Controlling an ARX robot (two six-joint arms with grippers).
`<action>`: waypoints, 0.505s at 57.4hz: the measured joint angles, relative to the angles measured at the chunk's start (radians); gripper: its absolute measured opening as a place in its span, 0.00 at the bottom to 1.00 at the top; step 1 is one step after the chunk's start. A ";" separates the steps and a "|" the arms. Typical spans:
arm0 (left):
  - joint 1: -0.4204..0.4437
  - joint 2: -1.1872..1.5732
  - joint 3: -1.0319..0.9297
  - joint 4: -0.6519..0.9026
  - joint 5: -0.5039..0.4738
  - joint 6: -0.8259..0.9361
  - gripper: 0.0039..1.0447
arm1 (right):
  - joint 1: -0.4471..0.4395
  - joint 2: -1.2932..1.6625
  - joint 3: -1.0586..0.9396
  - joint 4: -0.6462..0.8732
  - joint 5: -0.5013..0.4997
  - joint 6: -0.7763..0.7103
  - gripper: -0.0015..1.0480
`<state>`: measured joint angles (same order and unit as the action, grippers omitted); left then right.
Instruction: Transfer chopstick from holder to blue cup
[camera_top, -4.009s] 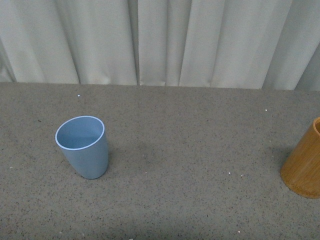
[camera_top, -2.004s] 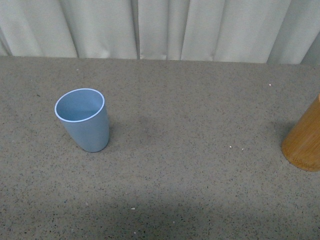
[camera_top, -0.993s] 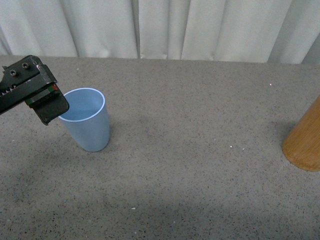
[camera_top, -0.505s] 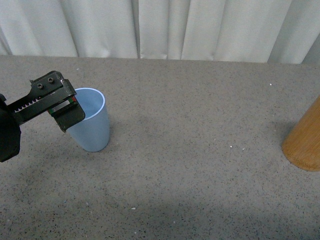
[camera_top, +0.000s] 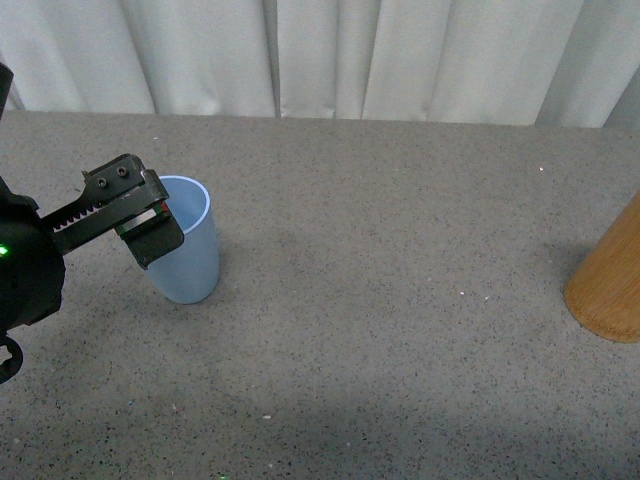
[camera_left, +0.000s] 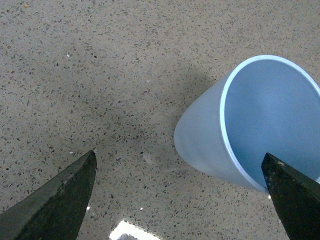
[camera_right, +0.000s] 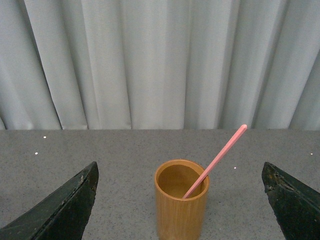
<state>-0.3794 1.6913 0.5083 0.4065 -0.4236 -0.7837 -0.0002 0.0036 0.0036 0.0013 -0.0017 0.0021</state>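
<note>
The blue cup (camera_top: 190, 250) stands upright on the grey speckled table, left of centre. It is empty inside in the left wrist view (camera_left: 270, 110). My left gripper (camera_top: 148, 222) is open, just in front of and against the cup's left side. In the left wrist view the left gripper (camera_left: 179, 155) has its jaws spread wide, with the cup near one finger. The orange-brown holder (camera_top: 606, 288) stands at the right edge, its top cut off. In the right wrist view the holder (camera_right: 181, 210) holds one pink chopstick (camera_right: 217, 159) leaning out. My right gripper (camera_right: 180, 166) is open, facing the holder from a distance.
A pale curtain (camera_top: 330, 55) hangs behind the table's far edge. Grey table surface (camera_top: 400, 300) lies between the cup and the holder.
My left arm came in from the left and moved right up to the blue cup. The cup and holder stayed put over the last second.
</note>
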 joint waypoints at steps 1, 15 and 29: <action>0.001 0.002 0.001 0.000 0.000 0.000 0.94 | 0.000 0.000 0.000 0.000 0.000 0.000 0.91; 0.006 0.024 0.005 0.010 -0.002 0.000 0.94 | 0.000 0.000 0.000 0.000 0.000 0.000 0.91; 0.003 0.054 0.008 0.015 -0.022 0.000 0.56 | 0.000 0.000 0.000 0.000 0.000 0.000 0.91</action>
<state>-0.3759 1.7451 0.5167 0.4217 -0.4454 -0.7834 -0.0002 0.0036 0.0036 0.0013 -0.0013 0.0021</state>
